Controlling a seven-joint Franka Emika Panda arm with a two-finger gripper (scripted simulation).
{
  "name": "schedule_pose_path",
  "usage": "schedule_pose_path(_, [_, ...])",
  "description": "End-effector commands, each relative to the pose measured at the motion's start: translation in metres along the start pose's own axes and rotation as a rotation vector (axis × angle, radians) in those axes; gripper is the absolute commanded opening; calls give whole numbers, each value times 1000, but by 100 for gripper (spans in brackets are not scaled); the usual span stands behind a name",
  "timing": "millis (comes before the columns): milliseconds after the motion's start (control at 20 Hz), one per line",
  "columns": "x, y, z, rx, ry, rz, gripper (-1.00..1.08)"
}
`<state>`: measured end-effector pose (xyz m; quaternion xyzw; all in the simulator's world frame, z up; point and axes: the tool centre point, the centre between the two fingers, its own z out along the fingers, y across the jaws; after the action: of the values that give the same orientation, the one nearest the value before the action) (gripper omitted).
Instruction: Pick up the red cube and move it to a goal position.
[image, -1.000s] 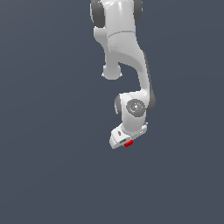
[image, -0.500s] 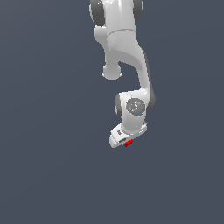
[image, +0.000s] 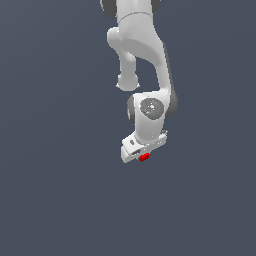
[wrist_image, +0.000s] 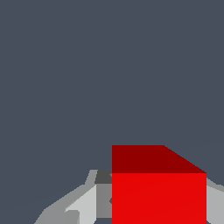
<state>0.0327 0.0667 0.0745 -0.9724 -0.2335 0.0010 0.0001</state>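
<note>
The red cube (image: 144, 157) is a tiny bright red block at the tip of the white arm, low in the middle of the exterior view. My gripper (image: 142, 153) is shut on it, and its fingers are mostly hidden behind the hand in that view. In the wrist view the red cube (wrist_image: 158, 192) fills the space between the two grey fingers (wrist_image: 85, 204), one on each side of it. The cube is held off the plain surface. No goal marker shows.
The white arm (image: 145, 60) comes down from the top of the exterior view. Around it there is only a flat, dark grey-blue background, with no other objects in sight.
The gripper and the red cube have moved slightly up and a little towards the exterior view's left. The grip is unchanged.
</note>
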Motion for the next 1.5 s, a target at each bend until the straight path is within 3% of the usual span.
schedule_pose_path(0, [-6,5,-22,-1,2,0,-100])
schedule_pose_path(850, [-50,43,-193,0,2,-1,-100])
schedule_pose_path(1450, [-58,54,-233,0,2,0,-100])
